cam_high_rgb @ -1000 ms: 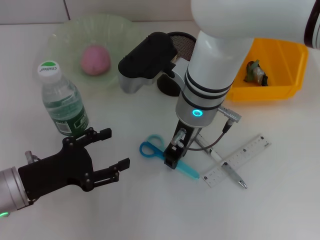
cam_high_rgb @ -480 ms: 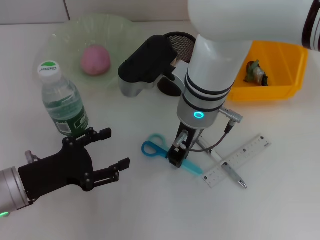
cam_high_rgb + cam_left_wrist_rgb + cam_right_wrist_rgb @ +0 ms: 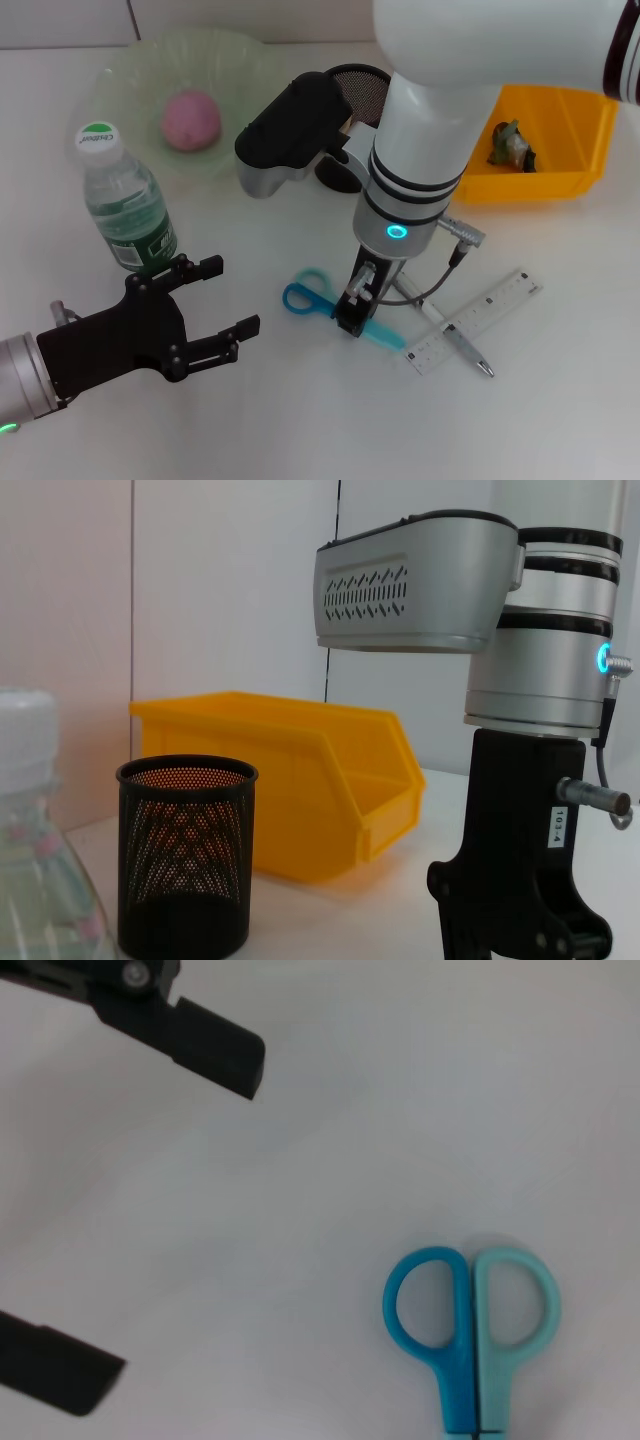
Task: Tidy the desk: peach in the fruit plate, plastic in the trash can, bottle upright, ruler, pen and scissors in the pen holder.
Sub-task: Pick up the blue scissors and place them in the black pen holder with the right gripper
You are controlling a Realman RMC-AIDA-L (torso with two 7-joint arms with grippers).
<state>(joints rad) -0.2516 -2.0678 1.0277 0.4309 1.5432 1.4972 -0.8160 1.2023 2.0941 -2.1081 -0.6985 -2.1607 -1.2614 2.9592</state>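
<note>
The right claw point(image 3: 348, 316) stands over the scissors point(image 3: 340, 311) on the worktop, near the ruler point(image 3: 470, 321), apparently closing on the blades for the pen holder point(image 3: 352, 95). The left claw point(image 3: 205, 315) hangs open nearby.

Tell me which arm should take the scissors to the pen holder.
Right. The right pincer is already down on the scissors, with the pen holder just beyond. The left pincer hangs open by the bottle, farther off.
</note>
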